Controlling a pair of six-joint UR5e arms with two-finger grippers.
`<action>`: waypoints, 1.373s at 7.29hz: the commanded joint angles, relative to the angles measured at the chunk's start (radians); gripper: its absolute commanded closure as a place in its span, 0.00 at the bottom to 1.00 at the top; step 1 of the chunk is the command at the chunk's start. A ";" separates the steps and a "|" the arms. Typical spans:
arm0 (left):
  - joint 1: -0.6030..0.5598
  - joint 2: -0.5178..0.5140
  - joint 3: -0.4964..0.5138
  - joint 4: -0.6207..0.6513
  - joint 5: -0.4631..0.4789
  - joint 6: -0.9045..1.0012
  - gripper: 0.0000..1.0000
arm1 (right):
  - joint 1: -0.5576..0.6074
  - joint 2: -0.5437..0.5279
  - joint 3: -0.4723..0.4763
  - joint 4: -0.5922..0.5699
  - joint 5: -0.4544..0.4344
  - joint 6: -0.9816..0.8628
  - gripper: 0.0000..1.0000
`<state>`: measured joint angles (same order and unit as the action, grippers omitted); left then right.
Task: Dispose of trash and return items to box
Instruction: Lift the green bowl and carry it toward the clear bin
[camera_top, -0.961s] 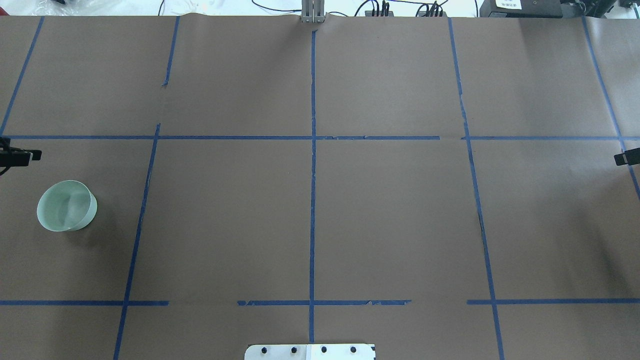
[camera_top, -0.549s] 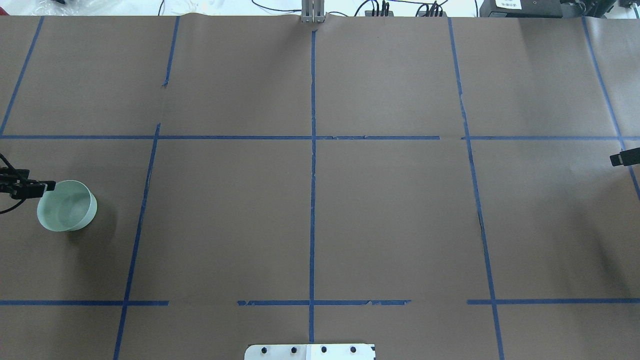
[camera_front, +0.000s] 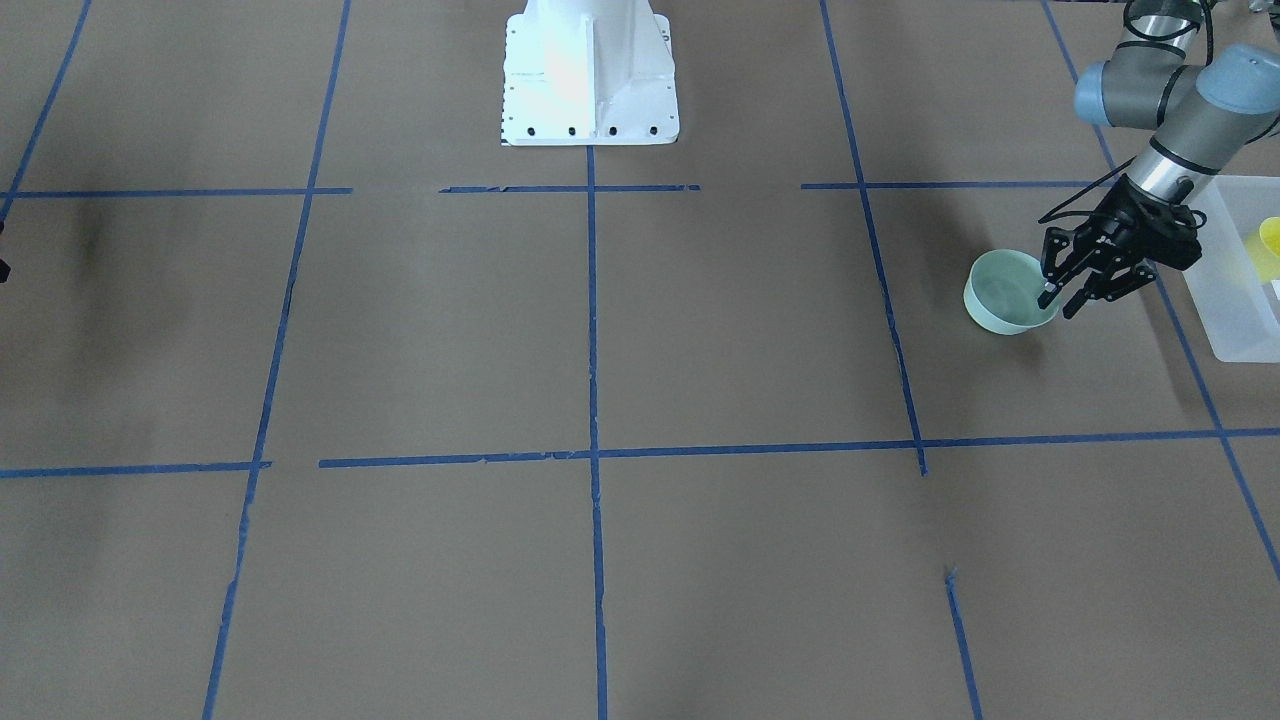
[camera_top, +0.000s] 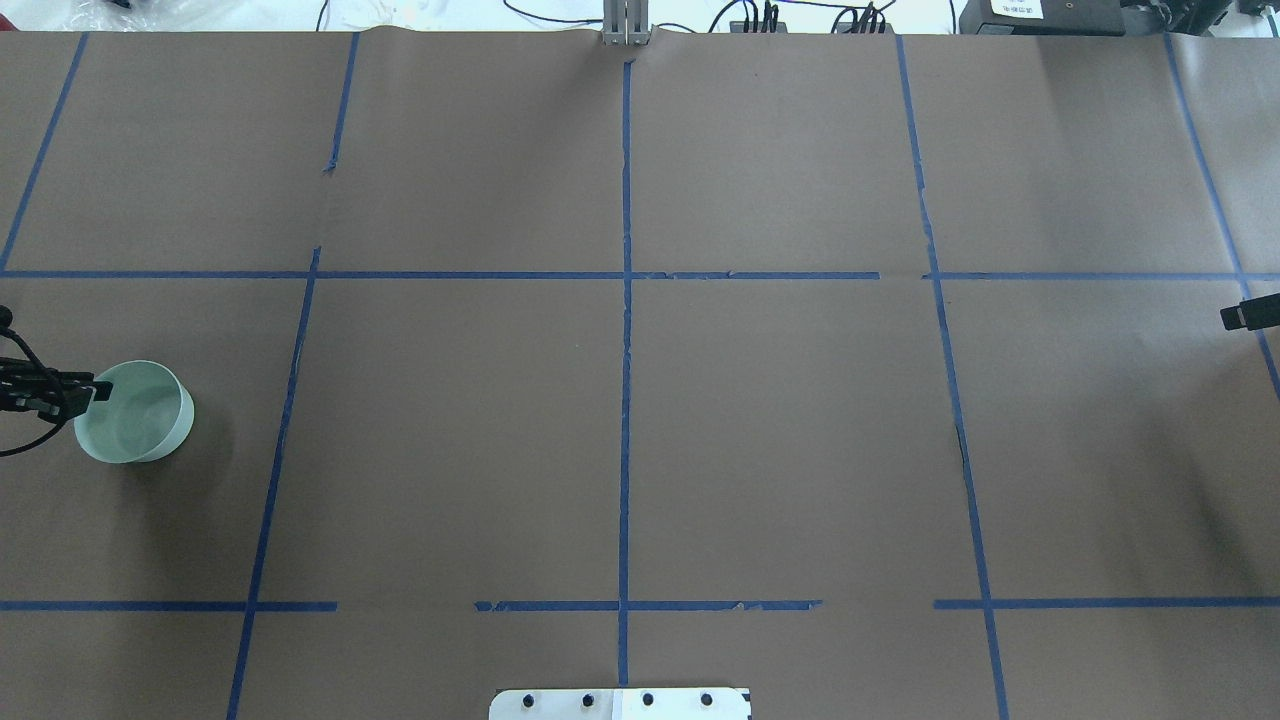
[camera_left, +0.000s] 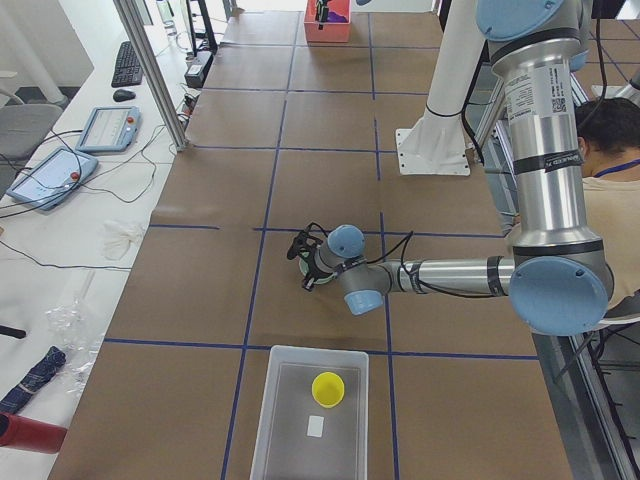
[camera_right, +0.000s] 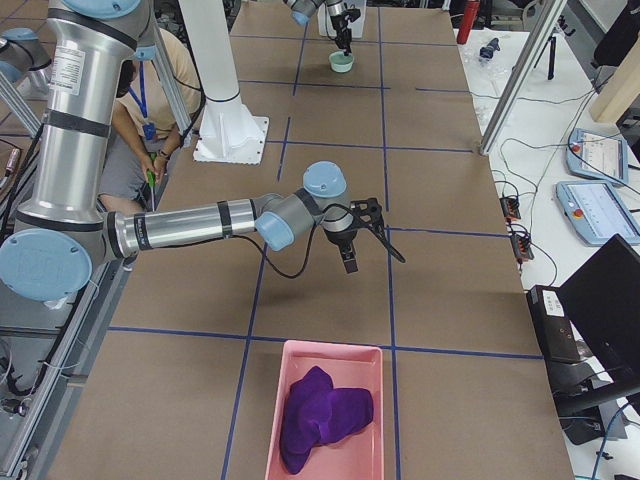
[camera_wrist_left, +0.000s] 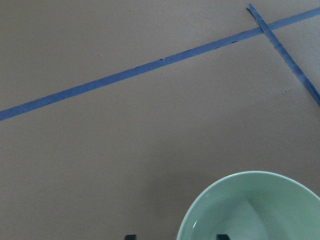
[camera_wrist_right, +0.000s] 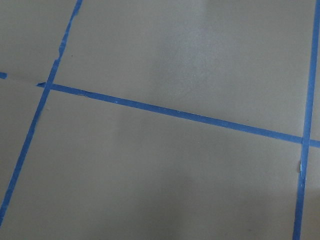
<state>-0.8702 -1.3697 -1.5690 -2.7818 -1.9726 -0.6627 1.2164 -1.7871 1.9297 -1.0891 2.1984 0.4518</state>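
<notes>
The pale mint-green bowl (camera_front: 1005, 292) stands upright on the brown table, at the far left of the overhead view (camera_top: 140, 415). My left gripper (camera_front: 1060, 300) is open, with one finger inside the bowl and one outside, straddling its rim. The left wrist view shows the bowl (camera_wrist_left: 260, 210) with a fingertip on each side of its rim. The yellow cup (camera_left: 328, 388) sits in the frosted white box (camera_left: 285, 430), just beyond the bowl (camera_front: 1235, 320). My right gripper (camera_right: 372, 258) hangs open and empty over bare table.
A pink bin (camera_right: 300, 360) holding a purple cloth (camera_right: 325, 410) stands at the table's end on my right. The robot's white base (camera_front: 590, 80) is at mid-table. Blue tape lines (camera_top: 625, 350) cross the brown paper. A person (camera_right: 165, 90) sits beside the base.
My left gripper has moved from beyond the bowl onto its rim and lowered so its fingers straddle it. The bowl has not moved. The right gripper has barely shifted.
</notes>
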 joint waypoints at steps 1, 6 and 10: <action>-0.010 0.004 -0.023 0.005 -0.040 0.050 1.00 | 0.000 0.002 0.000 0.000 -0.003 -0.002 0.00; -0.446 0.001 -0.136 0.421 -0.396 0.629 1.00 | 0.000 0.006 0.000 0.000 -0.002 -0.002 0.00; -0.791 -0.115 -0.083 0.881 -0.397 1.230 1.00 | -0.003 0.009 -0.002 0.000 -0.002 -0.002 0.00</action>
<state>-1.5886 -1.4618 -1.6835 -1.9725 -2.3720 0.4498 1.2144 -1.7781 1.9287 -1.0891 2.1967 0.4494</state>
